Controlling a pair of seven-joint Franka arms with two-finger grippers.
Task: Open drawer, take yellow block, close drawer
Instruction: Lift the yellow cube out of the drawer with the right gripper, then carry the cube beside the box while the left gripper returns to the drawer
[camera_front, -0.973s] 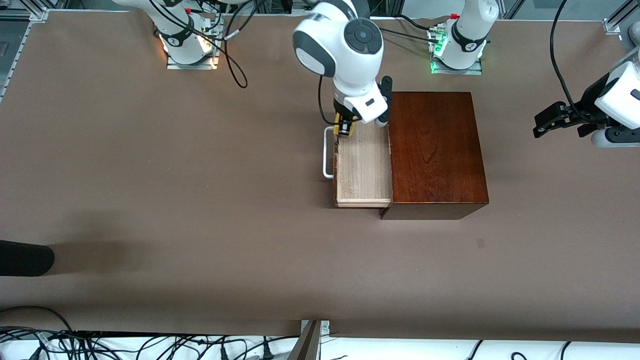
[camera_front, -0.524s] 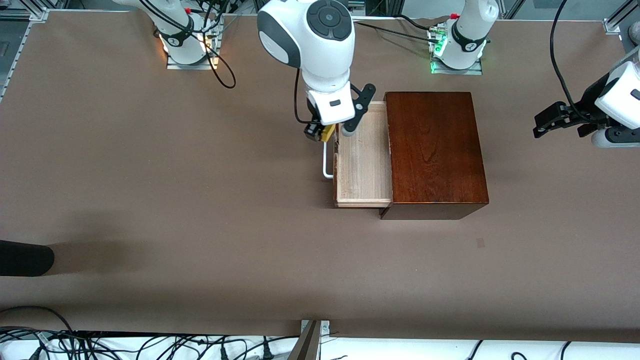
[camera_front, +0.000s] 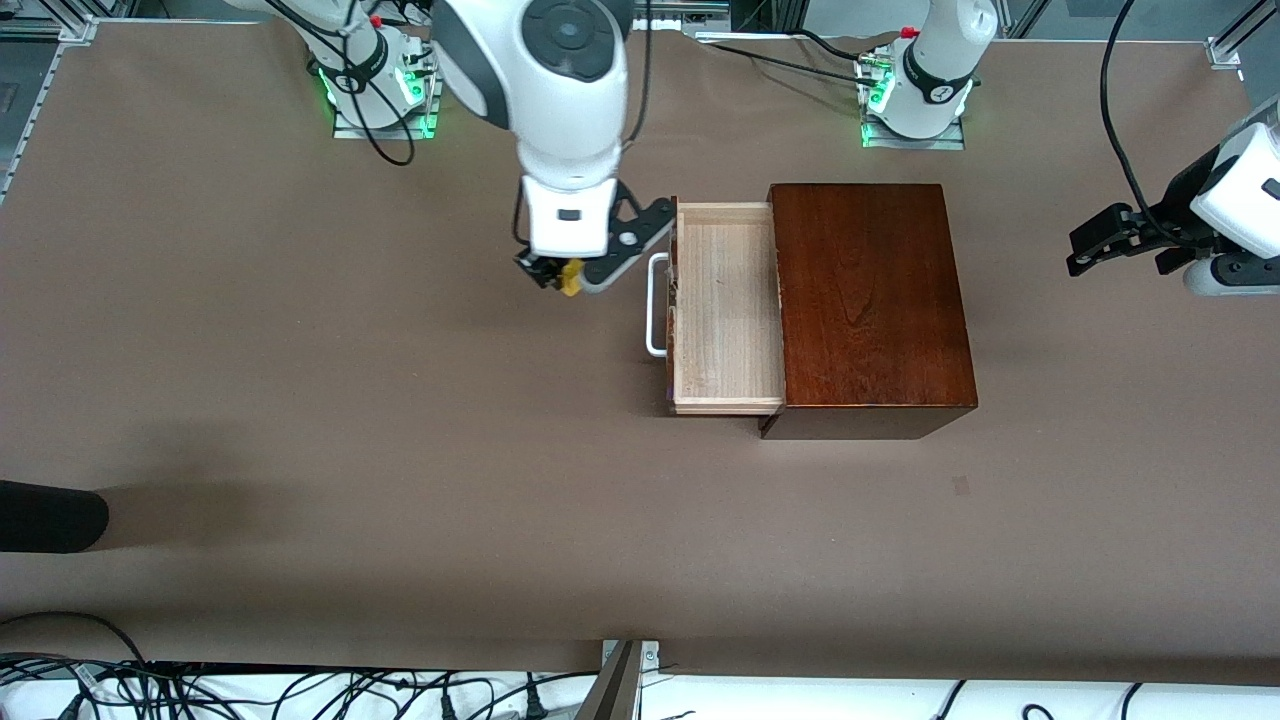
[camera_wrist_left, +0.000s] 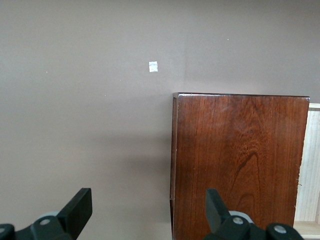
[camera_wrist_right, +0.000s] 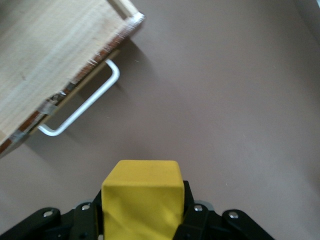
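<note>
Jaws of the right gripper (camera_front: 560, 277) clamp the yellow block (camera_front: 570, 279) in the air over the counter (camera_front: 300, 400), just in front of the drawer (camera_front: 725, 310) and its white handle (camera_front: 654, 305). That drawer stands pulled out of the dark wooden box (camera_front: 870, 300), its tray bare. Over the counter toward the left arm's end, the left gripper (camera_front: 1110, 240) waits with jaws spread wide and holding nothing.

My right gripper (camera_front: 562, 277) hangs over bare table just beside the drawer handle (camera_front: 655, 305), fingers clamped on the yellow block (camera_front: 570, 279). My left gripper (camera_front: 1085, 250) waits at its own table end, fingers spread wide.
</note>
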